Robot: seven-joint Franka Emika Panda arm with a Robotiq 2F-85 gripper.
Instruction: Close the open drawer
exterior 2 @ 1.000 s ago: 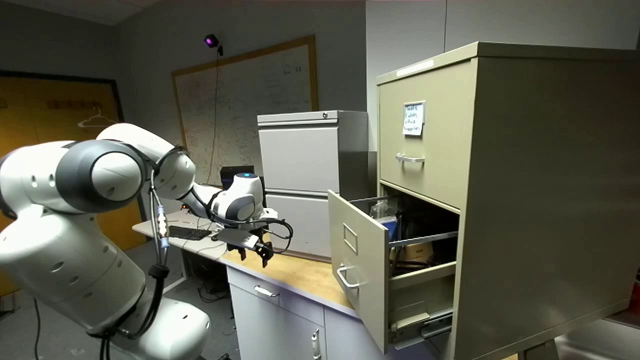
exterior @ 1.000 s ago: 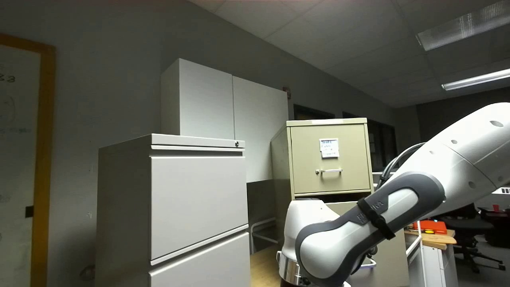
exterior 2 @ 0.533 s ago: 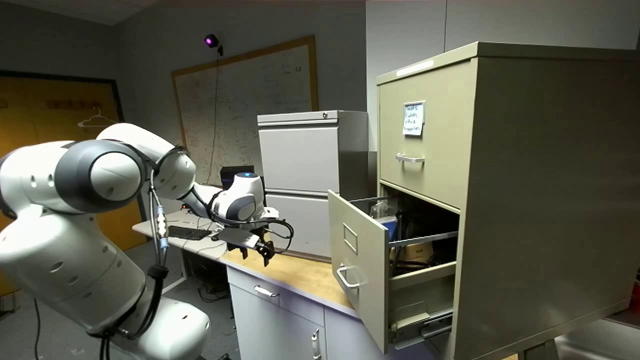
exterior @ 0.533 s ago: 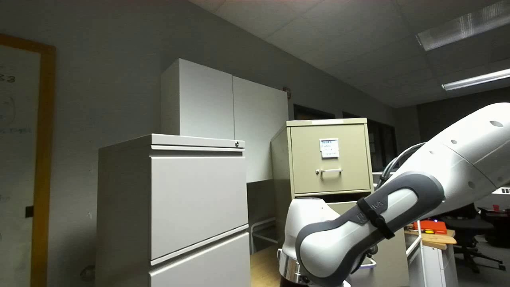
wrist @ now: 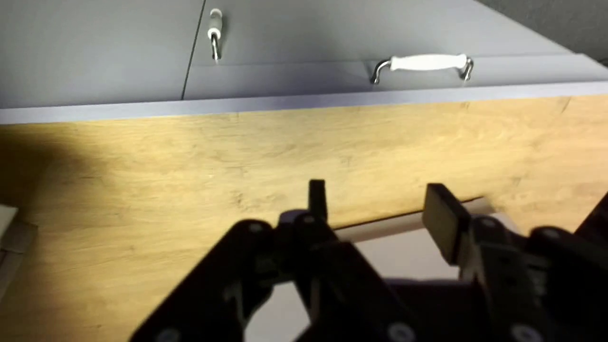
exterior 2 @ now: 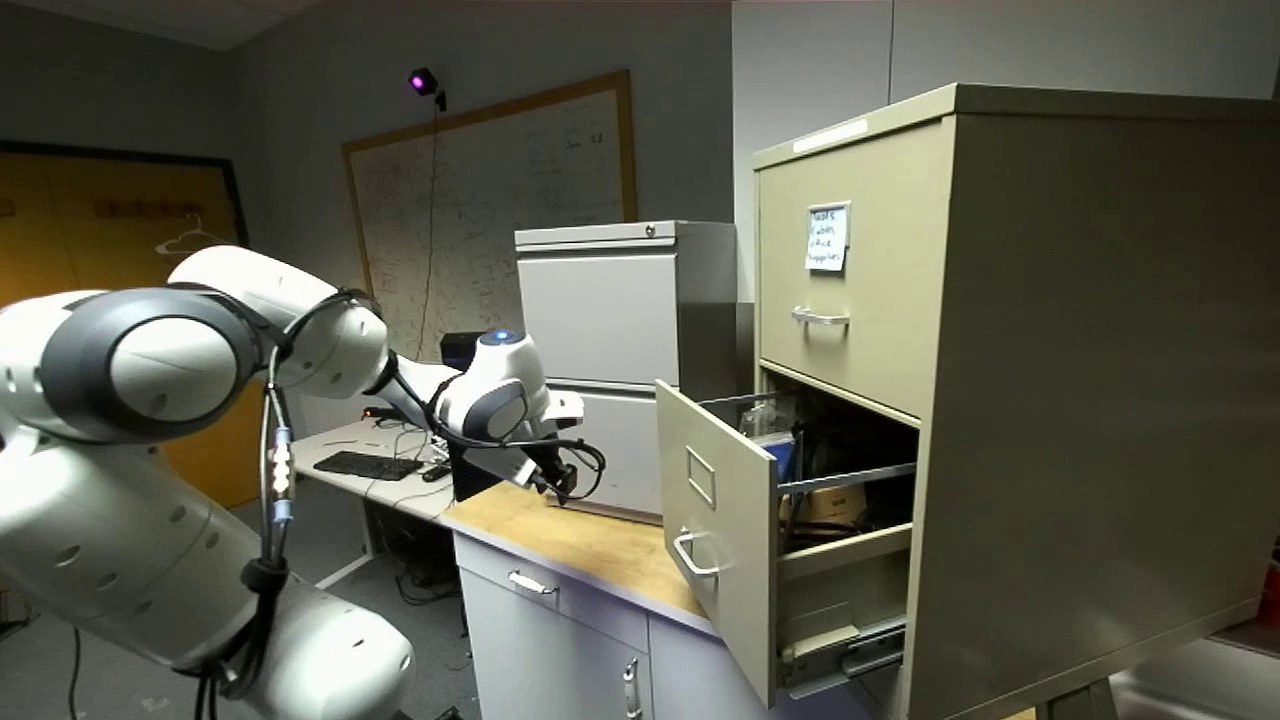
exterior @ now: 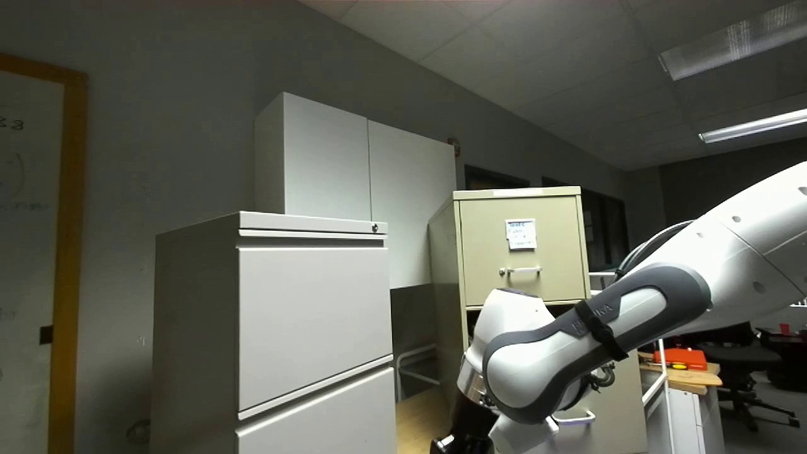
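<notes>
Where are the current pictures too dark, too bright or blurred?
Wrist view: dark, soft-edged jaws, shadow at left on the wooden counter; in an exterior view, deep shadow at the back of the open drawer; in an exterior view, a glaring white ceiling lamp.

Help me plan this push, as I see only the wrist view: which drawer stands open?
Observer: The beige drawer under the one with the white label, as an exterior view shows.
Operator: Are the jaws touching it?
Observer: No; in an exterior view the light-grey filing cabinet shows through the gap between them and the drawer.
Operator: Does it hold anything?
Observer: Yes, a blue item shows inside; I can't tell what it is.
</notes>
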